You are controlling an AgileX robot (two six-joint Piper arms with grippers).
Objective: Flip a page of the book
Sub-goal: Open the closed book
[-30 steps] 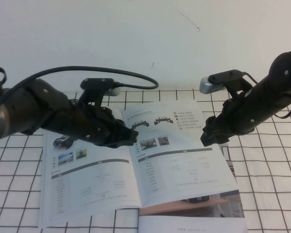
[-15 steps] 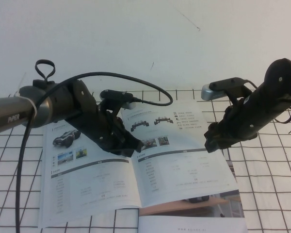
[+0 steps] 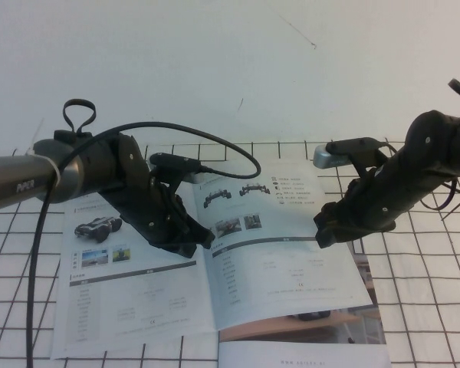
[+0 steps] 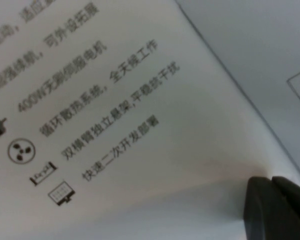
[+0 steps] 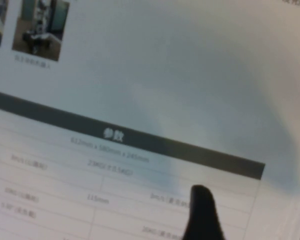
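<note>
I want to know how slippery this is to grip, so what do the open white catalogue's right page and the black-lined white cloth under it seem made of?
The right page of the open white catalogue looks like thin coated paper: smooth and faintly glossy. The black-lined white cloth seems to be matte fabric, though that is less certain. The left gripper presses on the catalogue near the spine, the right gripper is at the page's outer edge.

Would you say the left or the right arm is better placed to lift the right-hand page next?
Probably right: the right gripper sits at the page's outer edge, while the left gripper is down near the book's spine.
</note>
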